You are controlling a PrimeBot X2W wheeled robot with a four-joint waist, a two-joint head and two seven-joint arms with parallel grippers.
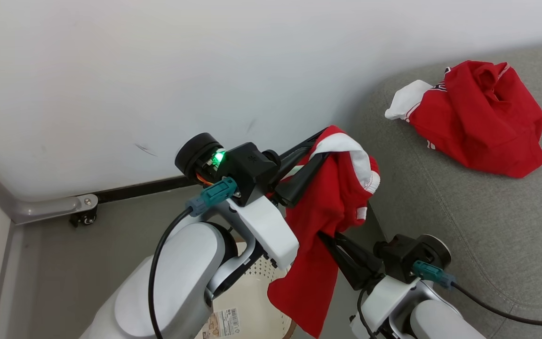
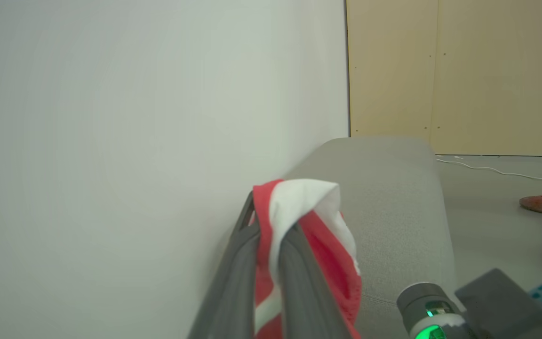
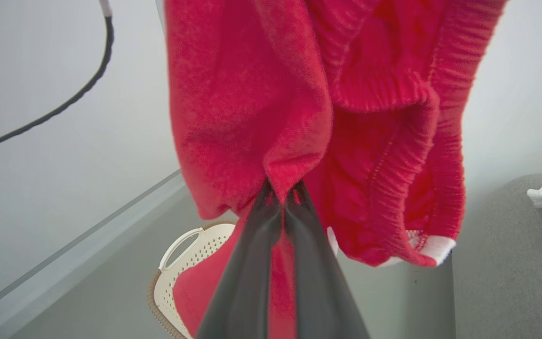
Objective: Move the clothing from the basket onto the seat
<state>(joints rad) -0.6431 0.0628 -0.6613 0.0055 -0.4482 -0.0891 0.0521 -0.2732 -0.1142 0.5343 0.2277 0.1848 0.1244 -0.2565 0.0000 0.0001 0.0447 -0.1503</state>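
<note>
We see the clothing [image 3: 247, 94] as soft red knit cloth with a ribbed, stitched hem and white trim. The seat [image 1: 487, 226] looks like matt grey woven fabric. The basket [image 3: 205, 242] is smooth cream plastic, perforated, with a paper label [image 1: 224, 324]. The forearm shells [image 1: 181, 282] are glossy white plastic, and the right gripper's fingers [image 3: 247, 282] look matt and dark

Head camera looks steeply down from overhead at a hanging red garment [image 1: 327, 212], grey sofa [image 1: 464, 226] to its right, basket [image 1: 259, 282] below. Left wrist camera, close behind the left claw [image 2: 273, 219], faces along the white wall [image 2: 111, 117] toward the sofa. Right wrist camera, close behind the right claw [image 3: 282, 193], shares the garment and basket.
</note>
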